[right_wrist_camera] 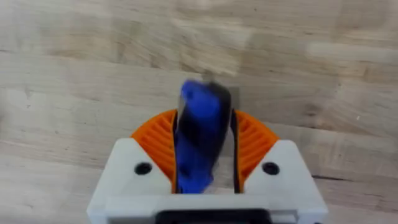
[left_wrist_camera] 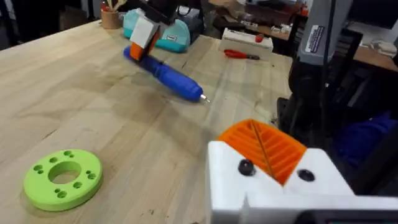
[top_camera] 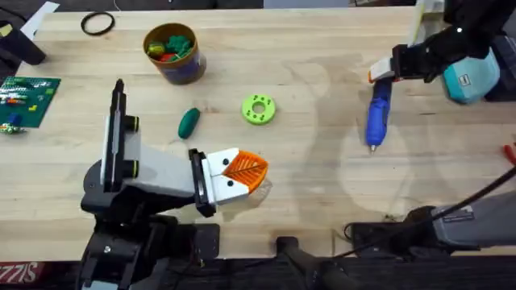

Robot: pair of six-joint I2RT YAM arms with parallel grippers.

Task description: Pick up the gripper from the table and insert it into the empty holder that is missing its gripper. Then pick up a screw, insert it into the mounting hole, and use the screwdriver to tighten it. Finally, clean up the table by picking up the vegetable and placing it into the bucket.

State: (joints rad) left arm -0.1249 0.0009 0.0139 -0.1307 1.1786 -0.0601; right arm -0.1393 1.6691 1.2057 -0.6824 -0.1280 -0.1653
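The blue screwdriver hangs tilted over the right side of the table, bit low, with my right gripper opening around its upper end. In the right wrist view the screwdriver sits between the orange pads. The gripper, orange and ribbed on a white block, sits at the black end plate of the grey-white holder at front left, and also fills the near part of the left wrist view. The dark green vegetable lies below the bucket. A screw is out of view.
A lime-green ring lies right of the vegetable. A green circuit board sits at the left edge and a black loop at the back left. A teal box stands behind my right arm. Red pliers lie far right.
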